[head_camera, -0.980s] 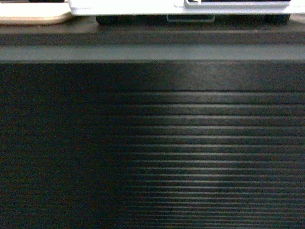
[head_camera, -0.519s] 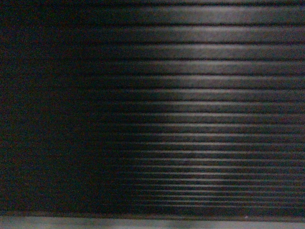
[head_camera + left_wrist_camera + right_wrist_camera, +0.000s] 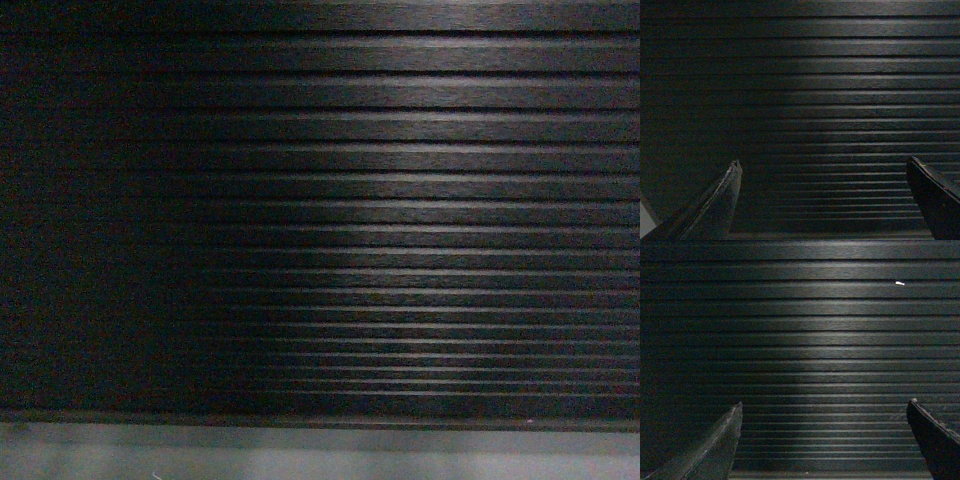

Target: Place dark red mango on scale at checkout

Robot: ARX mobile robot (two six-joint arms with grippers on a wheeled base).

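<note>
Head view shows only checkout ribbed front w/ grey plinth at bottom; left gripper and right gripper spread, empty; dark red mango and scale not visible.

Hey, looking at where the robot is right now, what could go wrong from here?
All three views show only the checkout's ribbed front panel; the scale and mango are out of view, so aiming is blind. The left tool and right tool are both open and empty, facing the slats closely, so driving forward might bump them. The grey plinth may catch the base.
</note>
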